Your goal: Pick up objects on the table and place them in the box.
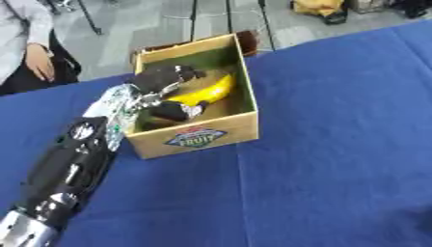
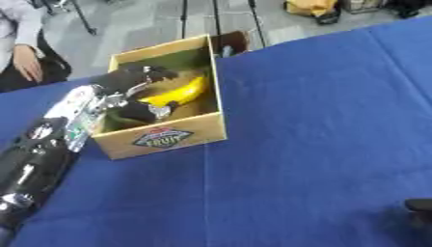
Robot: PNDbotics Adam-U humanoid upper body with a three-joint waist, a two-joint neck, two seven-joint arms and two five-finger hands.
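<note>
An open cardboard box (image 1: 201, 137) with a fruit label on its front stands on the blue table (image 1: 337, 120). A yellow banana (image 1: 207, 91) lies slanted inside it. My left arm comes in from the lower left and my left hand (image 1: 162, 78) is down inside the box. Its dark fingers are above the banana's left end and its thumb below it, standing apart. At the lower right edge of the right eye view only a dark bit of my right hand (image 2: 419, 207) shows.
A brown object (image 1: 248, 36) sits just behind the box's far right corner, at the table's far edge. Beyond the edge are the floor, chair legs and a yellow bag (image 1: 319, 6). Blue cloth stretches to the right of and in front of the box.
</note>
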